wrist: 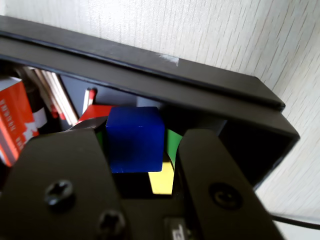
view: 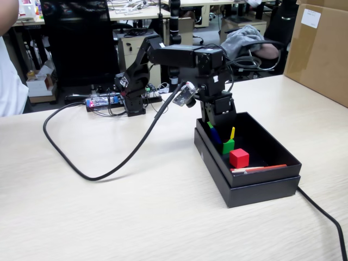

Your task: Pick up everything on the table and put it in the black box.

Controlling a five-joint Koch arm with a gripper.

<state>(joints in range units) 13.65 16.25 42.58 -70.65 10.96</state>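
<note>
A: Start with the fixed view. What do you see?

B: The arm reaches over the black box (view: 261,179) on the table (view: 136,212), and the gripper (view: 219,132) hangs inside it at the far end. The red cube (view: 238,157) and green cube (view: 228,145) lie on the box floor; a yellow cube (view: 232,132) peeks out by the gripper, and something blue shows between the fingers. Thin red and white sticks (view: 260,169) lie along the near wall. A brown cardboard box (view: 321,49) stands at the right.

A: And the wrist view?

B: The blue cube (wrist: 135,137) sits between the two fingers of the gripper (wrist: 145,150). One finger touches its left face; a gap shows on the other side, so the jaws look parted, though the angle is poor. Yellow and green show beneath it.

A: How would the cube handle?

B: I'd judge it light, rigid, smooth-sided; best pinched across two opposite flat faces, near the middle.

A: Any writing?

B: White lettering on an orange packet (wrist: 17,125) at the left, too blurred to read.
</note>
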